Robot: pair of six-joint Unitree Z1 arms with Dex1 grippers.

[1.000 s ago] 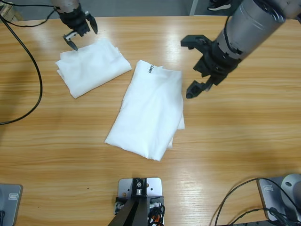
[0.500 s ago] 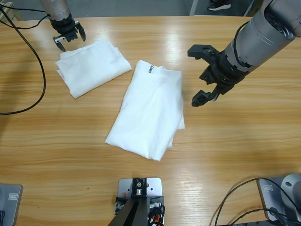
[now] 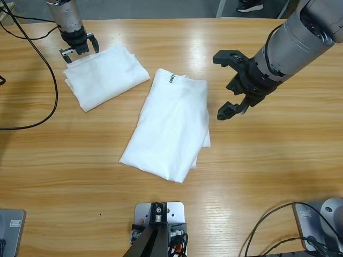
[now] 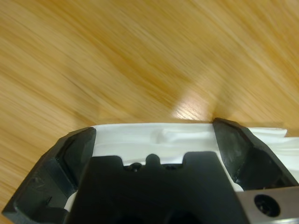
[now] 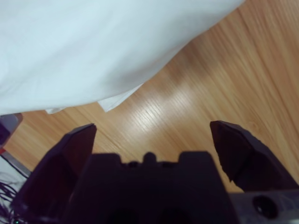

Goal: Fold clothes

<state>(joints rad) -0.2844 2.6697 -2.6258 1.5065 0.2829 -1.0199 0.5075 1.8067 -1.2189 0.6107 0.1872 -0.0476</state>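
High view: left end effector [image 3: 78,46], jaws apart, hovers at the folded cloth [image 3: 104,75]; right end effector [image 3: 229,85], apart, beside the shirt [image 3: 169,123]. Next likely: lift the left end effector away from the folded cloth.

Left gripper [image 4: 154,140], jaws spread, apparently just over white folded cloth [image 4: 154,135] on wooden table [image 4: 117,56]

Bare table [image 3: 278,155] right of folded shirt [image 3: 171,126].
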